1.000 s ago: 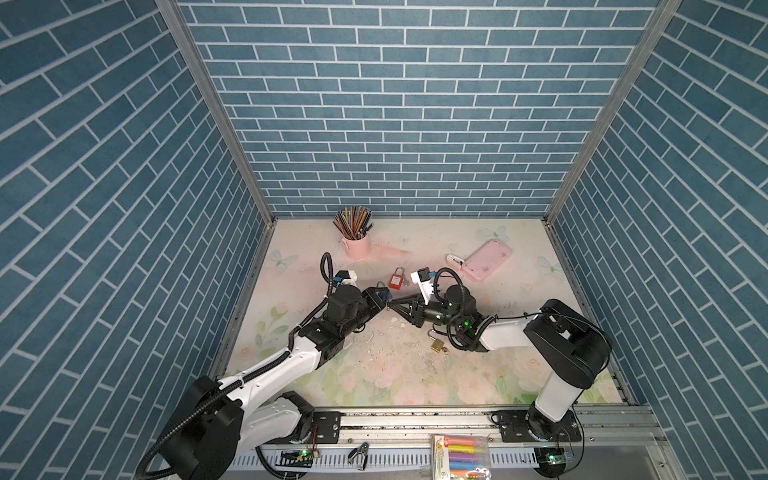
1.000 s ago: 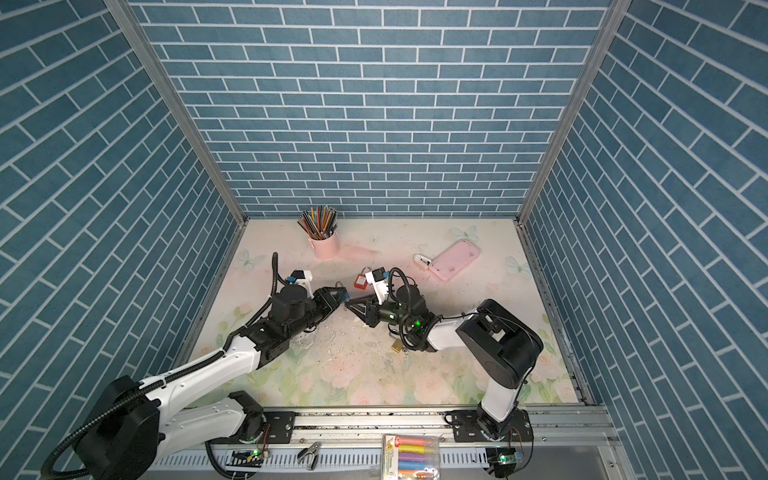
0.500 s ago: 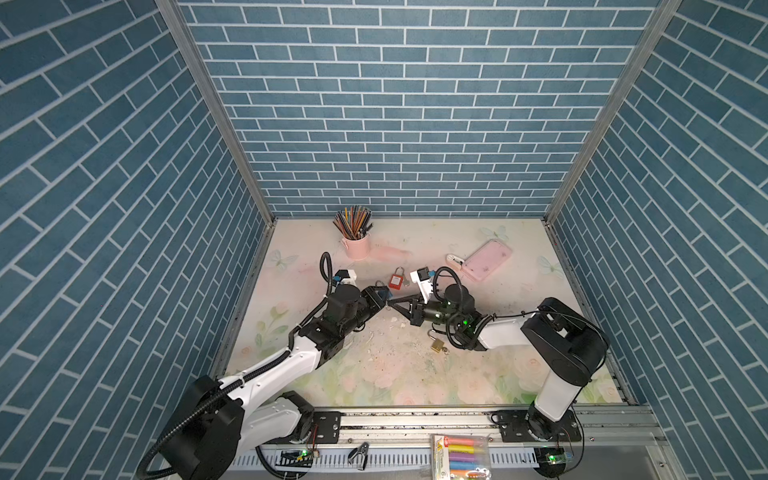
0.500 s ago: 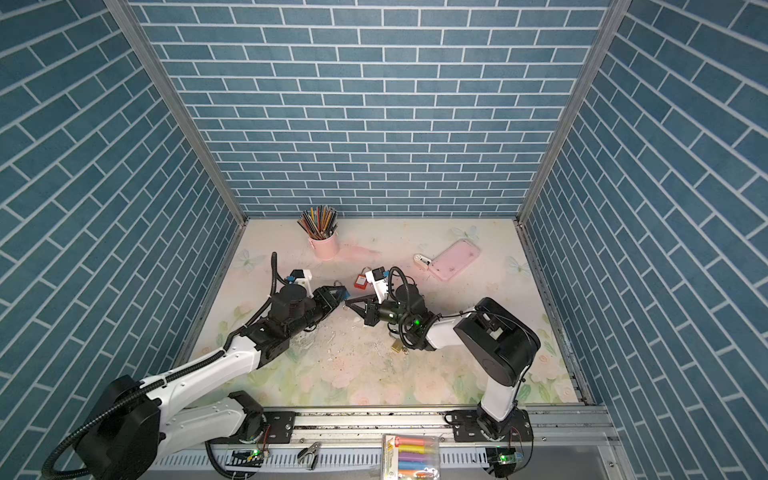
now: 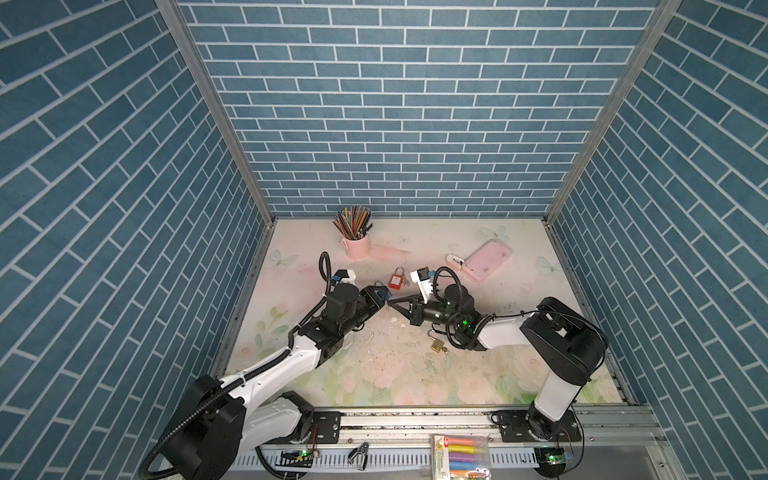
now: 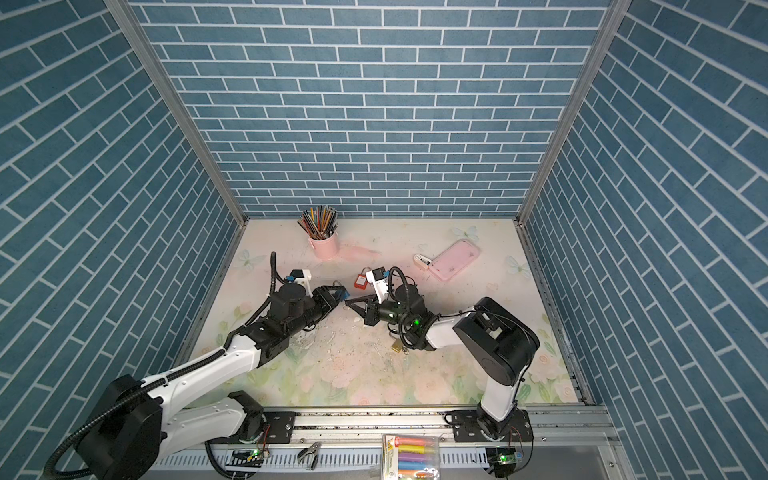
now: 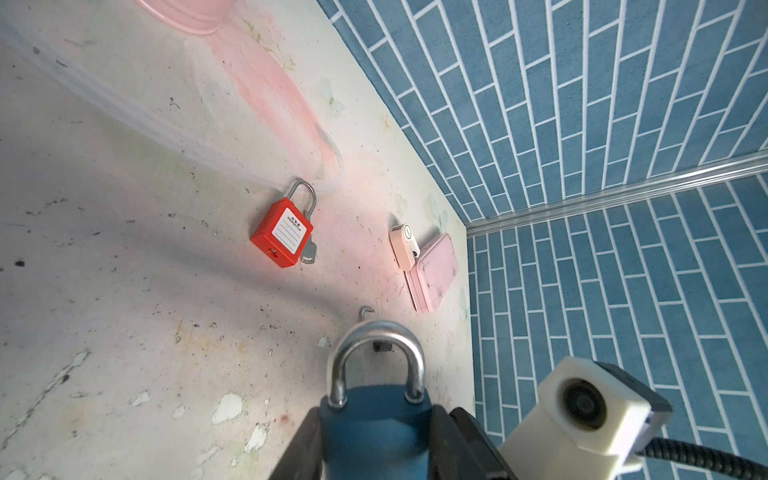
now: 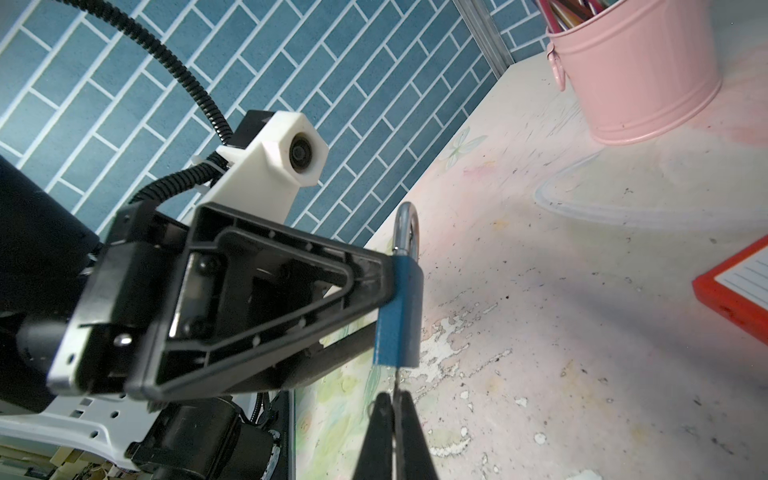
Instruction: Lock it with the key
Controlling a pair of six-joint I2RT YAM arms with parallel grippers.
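Padlock work is centred a little in front of the pink bucket [image 5: 357,246] of pencils, on the side toward the arm bases. There my left gripper [image 5: 379,298] is clamped on the body of the blue padlock [image 7: 376,419], one finger on each narrow side. The steel shackle points away from the wrist, and both its legs sit in the body.

My right gripper [image 8: 392,411] comes in from the opposite side, tip to tip with the left. Its fingers are pressed together on a thin key [image 8: 395,378]. The blade runs straight up to the underside of the blue padlock; how deep it sits I cannot tell.

The red padlock [image 7: 282,232] lies flat on the table [image 5: 415,374] between the bucket and the two grippers, label up, with a loose grey key [image 7: 308,253] touching its corner. A brass padlock [image 5: 435,344] lies farther from the bucket, beyond the right gripper's wrist, with its shackle swung open. A pink case [image 5: 486,261] rests well to the bucket's right in both top views, near the back wall, and a small white tag [image 5: 454,260] touches its near end.
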